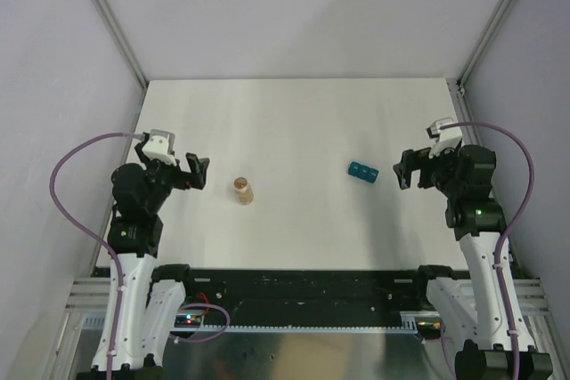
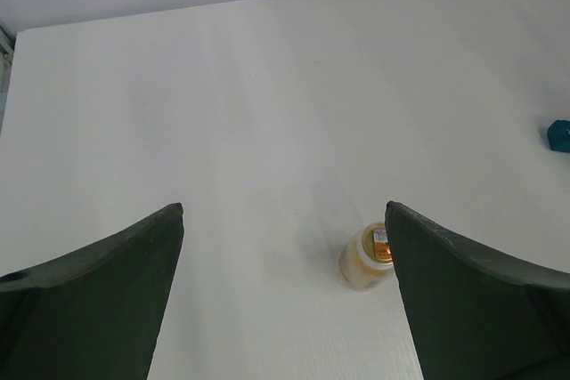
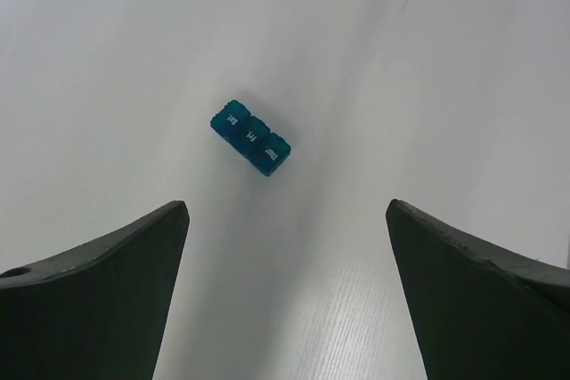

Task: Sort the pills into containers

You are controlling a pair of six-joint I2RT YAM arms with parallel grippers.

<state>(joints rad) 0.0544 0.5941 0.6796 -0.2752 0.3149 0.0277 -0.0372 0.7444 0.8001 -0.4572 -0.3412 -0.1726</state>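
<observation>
Containers [image 1: 362, 171], a teal strip of three joined compartments with lids down, lie on the white counter [image 1: 294, 113] at 3 o'clock from its centre in the top view. The right tool [image 1: 403, 172] is released, jaws spread wide and empty, near the strip on its 3 o'clock side and clear of it. The left tool [image 1: 199, 173] is likewise released and empty. An orange-tan bottle [image 1: 243, 190] stands at 3 o'clock from the left tool, well apart from the strip.
</observation>
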